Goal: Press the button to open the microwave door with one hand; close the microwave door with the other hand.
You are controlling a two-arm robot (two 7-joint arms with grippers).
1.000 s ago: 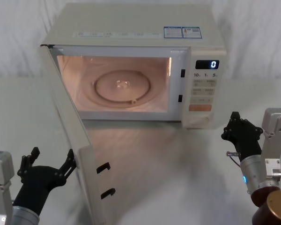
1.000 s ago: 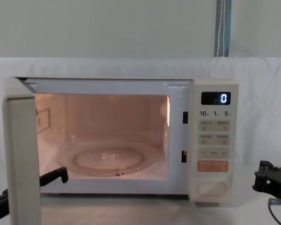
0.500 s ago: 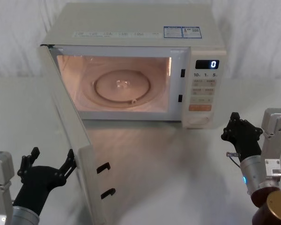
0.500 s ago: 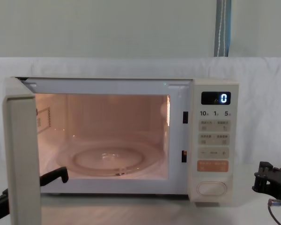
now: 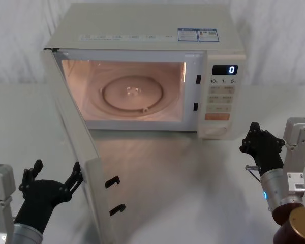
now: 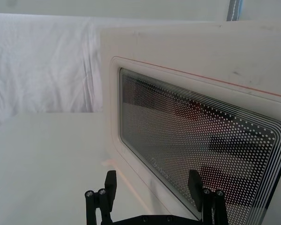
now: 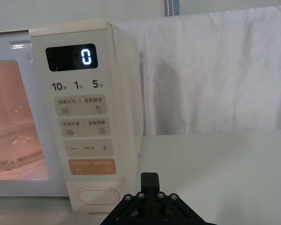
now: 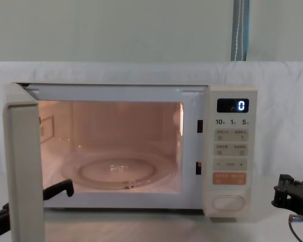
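Note:
The microwave door stands wide open, swung out toward me on the left, and the lit cavity shows its glass turntable. My left gripper is open low on the left, just outside the door's outer face. In the left wrist view its fingers straddle the lower part of the door window. The cream oval button sits at the bottom of the control panel. My right gripper is shut, and it hovers to the right of the panel and nearer to me. In the right wrist view the gripper is a short way back from the button.
The microwave stands at the back of a white cloth-covered table. Its display reads 0. The open door edge blocks the left front area. A brown cylindrical joint of my right arm is at the lower right.

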